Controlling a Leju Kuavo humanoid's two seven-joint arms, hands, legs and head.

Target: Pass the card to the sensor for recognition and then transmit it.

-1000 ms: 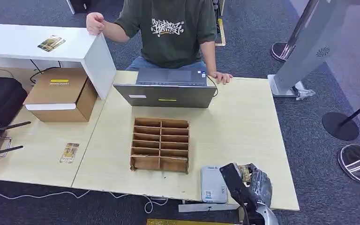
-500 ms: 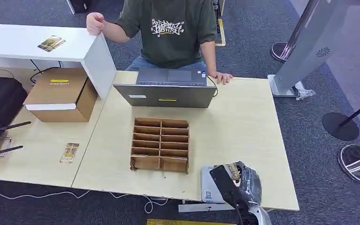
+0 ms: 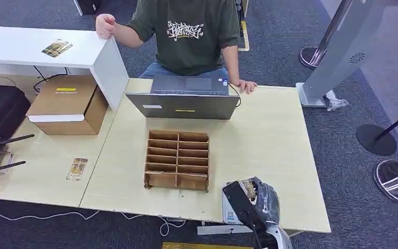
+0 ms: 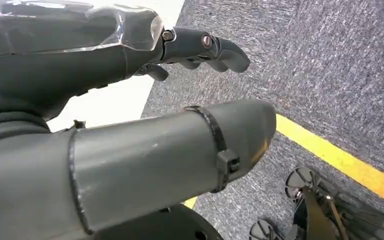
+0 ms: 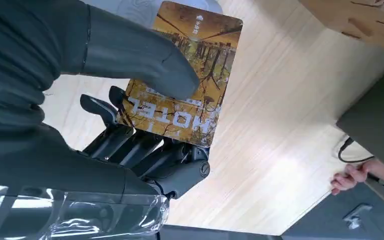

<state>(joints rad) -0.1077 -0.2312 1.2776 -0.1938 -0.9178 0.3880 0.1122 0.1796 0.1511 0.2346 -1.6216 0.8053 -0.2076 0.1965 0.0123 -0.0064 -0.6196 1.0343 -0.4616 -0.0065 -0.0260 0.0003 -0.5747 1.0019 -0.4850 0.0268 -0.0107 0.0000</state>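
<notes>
Since 1.0 s ago the right hand has moved left along the near table edge and now sits over the sensor, covering most of it; nothing else on the table has shifted.

Head view: right hand holds the card above the grey sensor, which lies near the table's front edge, just right of the wooden divider box. An open laptop lies behind the box; a person sits beyond it, one hand on the table's far edge. A second card lies on the left table, a third on the white shelf. Cardboard box beside the shelf.

Left wrist view: left hand hangs over grey carpet with a yellow stripe; fingers loosely extended, apart from the thumb, nothing in them.

Right wrist view: card, printed "HOTEL", is pinched between the thumb on its face and the fingers behind it. A pale corner of the sensor shows past the card's far edge.
</notes>
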